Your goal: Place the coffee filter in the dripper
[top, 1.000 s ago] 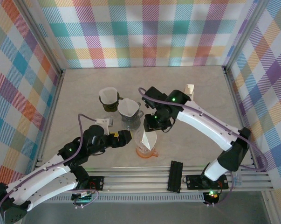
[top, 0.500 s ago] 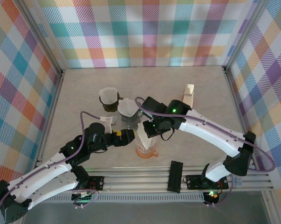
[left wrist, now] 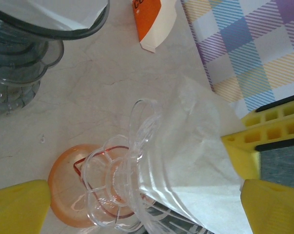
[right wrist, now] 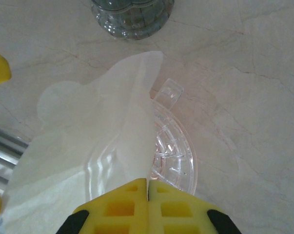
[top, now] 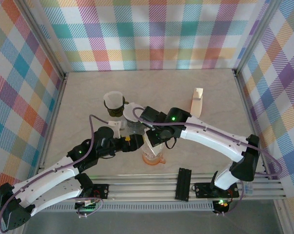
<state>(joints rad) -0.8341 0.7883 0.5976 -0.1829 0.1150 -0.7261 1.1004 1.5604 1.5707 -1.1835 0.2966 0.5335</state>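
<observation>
A clear dripper (top: 152, 157) stands on an orange base (left wrist: 64, 190) near the table's front. A white paper coffee filter (right wrist: 103, 136) sits loosely in the dripper (right wrist: 173, 151), its upper part standing above the rim. My right gripper (right wrist: 147, 183) is over the dripper from the right (top: 154, 138), with its jaws shut on the filter's edge. My left gripper (left wrist: 137, 200) reaches in from the left (top: 134, 142). It stands open, a yellow finger on either side of the dripper (left wrist: 122, 180) and filter (left wrist: 195, 146).
Just behind stand a grey dripper with a filter in it (top: 133, 116) and a dark cup holding another filter (top: 113, 102). An orange-and-white pack (top: 198, 100) stands at the back right. A black block (top: 185, 184) lies on the front rail.
My right gripper has turned in place over the dripper and closed on the filter's edge. The left arm has edged forward, still open.
</observation>
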